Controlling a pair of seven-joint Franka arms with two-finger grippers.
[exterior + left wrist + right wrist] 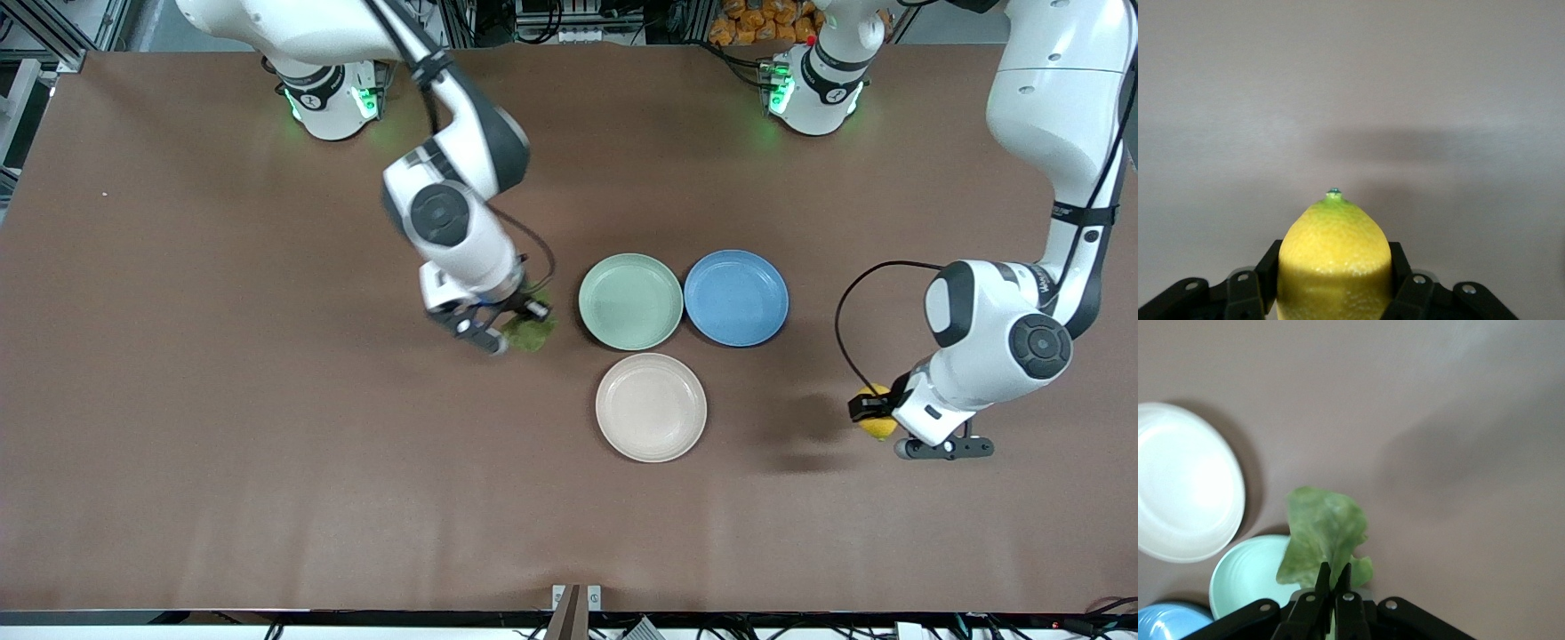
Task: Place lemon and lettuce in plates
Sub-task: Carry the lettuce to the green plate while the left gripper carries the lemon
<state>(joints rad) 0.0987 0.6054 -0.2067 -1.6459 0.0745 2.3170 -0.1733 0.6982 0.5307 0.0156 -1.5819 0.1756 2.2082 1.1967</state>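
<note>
The right gripper (pixel 505 331) is pinching the lettuce (pixel 532 334) — the mint plate (pixel 630 300) is lying at its three o'clock; the left gripper (pixel 876 416) is clamping the lemon (pixel 878 423).

Three plates (pixel 652 449) clustered mid-table, touching; bare table (pixel 222 444) around

We see two glossy white arms with dark grey joint caps, black cables, green base lights, black grippers (pixel 1333 600) with silver screws.
</note>
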